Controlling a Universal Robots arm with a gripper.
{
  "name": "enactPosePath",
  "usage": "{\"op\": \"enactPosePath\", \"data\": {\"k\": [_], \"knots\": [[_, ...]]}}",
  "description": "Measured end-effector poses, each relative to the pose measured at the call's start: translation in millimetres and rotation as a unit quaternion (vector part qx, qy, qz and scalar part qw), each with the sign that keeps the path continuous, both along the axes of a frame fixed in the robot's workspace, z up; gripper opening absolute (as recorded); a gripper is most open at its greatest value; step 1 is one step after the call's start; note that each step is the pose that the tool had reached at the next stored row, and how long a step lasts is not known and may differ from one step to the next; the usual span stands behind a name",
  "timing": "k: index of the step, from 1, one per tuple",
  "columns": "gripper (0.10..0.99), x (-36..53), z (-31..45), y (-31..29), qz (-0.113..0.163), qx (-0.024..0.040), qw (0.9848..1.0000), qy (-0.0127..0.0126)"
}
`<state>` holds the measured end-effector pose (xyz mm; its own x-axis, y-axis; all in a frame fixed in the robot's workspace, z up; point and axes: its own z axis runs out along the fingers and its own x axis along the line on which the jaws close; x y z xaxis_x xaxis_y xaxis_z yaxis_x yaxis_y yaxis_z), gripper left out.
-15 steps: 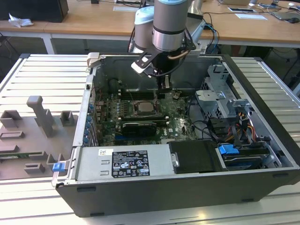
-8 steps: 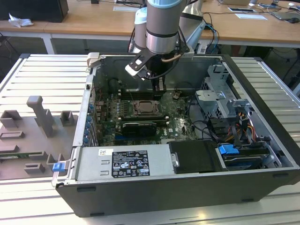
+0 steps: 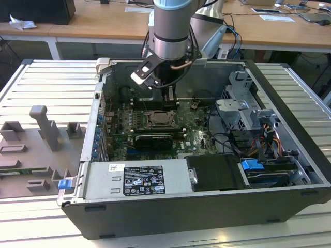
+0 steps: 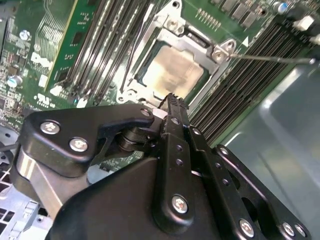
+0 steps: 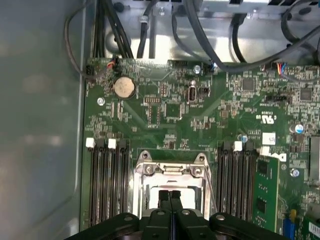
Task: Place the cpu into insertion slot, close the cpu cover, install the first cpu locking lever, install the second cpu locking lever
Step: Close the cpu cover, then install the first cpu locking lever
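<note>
Hovering: the gripper [image 5: 170,193] hung low inside the open computer case [image 3: 155,219], right over the insertion slot [image 3: 162,120].
Pincer: both black fingers were pressed together, flat faces meeting along one thin seam, with nothing clamped between them in both wrist views.
Tips: narrow, ridged, matte black. In the second wrist view they sat above the near edge of the cpu cover [image 4: 150,50]. Touching or just clear, I could not tell.
Chip: the cpu [image 4: 172,72] sat in the slot, a smooth square with a pale tan face and a dull sheen, showing through the cover's cut-out.
Cover: thin silvery stamped frame, lying flat around the chip, with screw heads at its corners.
Lever: a thin bare wire rod [image 4: 270,58] ran from one cover corner out over the memory slots [image 5: 107,180]. Latched or free, I could not tell.
Board: the green circuit board [image 5: 200,120] was dense with small parts and carried a round silvery coin cell [image 5: 124,87].
Memory slots: long black rows flanking the socket on both sides, with white clips at their ends.
Arm: the arm [image 3: 170,26] was a smooth grey cylinder with a pale blue band, standing over the case's far wall.
</note>
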<state>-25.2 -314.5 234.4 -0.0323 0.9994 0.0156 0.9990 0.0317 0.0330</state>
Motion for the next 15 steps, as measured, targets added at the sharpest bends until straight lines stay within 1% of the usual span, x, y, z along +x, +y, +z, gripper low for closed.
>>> {"op": "enactPosePath", "data": {"k": [6, 7, 15], "knots": [[0.106, -9.7, -0.6, 0.0, 0.000, 0.0000, 1.0000, 0.0000], [0.106, -12.5, -0.9, 0.0, 0.000, 0.0000, 1.0000, 0.0000], [0.106, -15.1, -0.9, 0.0, 0.000, 0.0000, 1.0000, 0.0000]]}}
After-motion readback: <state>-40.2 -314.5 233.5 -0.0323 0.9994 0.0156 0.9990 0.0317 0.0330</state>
